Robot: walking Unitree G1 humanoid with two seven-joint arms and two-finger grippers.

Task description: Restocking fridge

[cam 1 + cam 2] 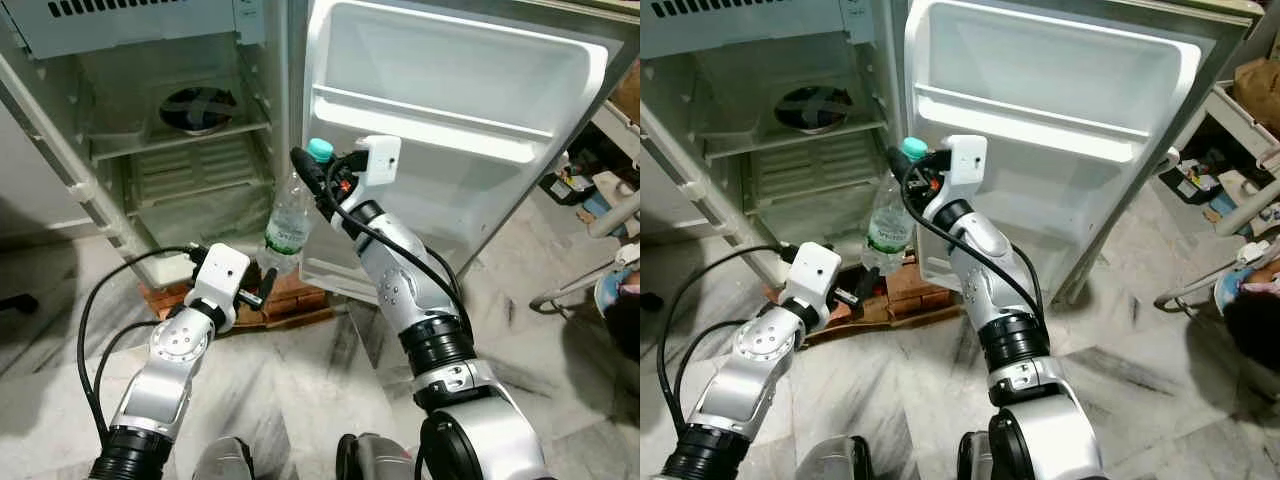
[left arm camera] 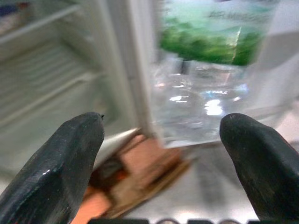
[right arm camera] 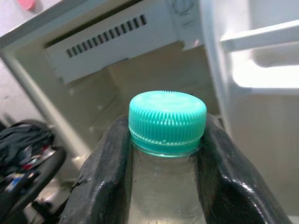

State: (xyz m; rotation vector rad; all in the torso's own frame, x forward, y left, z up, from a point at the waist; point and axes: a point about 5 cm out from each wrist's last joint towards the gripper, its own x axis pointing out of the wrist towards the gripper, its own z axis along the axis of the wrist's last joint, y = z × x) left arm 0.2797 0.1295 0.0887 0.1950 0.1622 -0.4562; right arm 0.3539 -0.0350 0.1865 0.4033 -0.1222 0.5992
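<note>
The fridge (image 1: 180, 150) stood open before the robot, its door (image 1: 450, 130) swung wide to the right, with a bare white rack (image 1: 430, 125) across its inner side. Inside, a dark round dish (image 1: 197, 108) sat on a shelf (image 1: 180, 135).

The water bottle (image 1: 290, 225), with a green label and a teal cap (image 3: 167, 119), hung upright in the air in front of the gap between cabinet and door, low, above some bricks (image 1: 290, 295) on the floor.

The right gripper (image 1: 312, 170) held it at the neck; its two fingers (image 3: 105, 182) were closed tight just under the cap. The left gripper (image 1: 262, 285) was moving just below the bottle with its fingers (image 2: 60, 158) wide apart and holding nothing.

I judge the carrying step was in hand. The next move probably called for lifting the bottle to the door rack or a shelf, keeping it upright.
</note>
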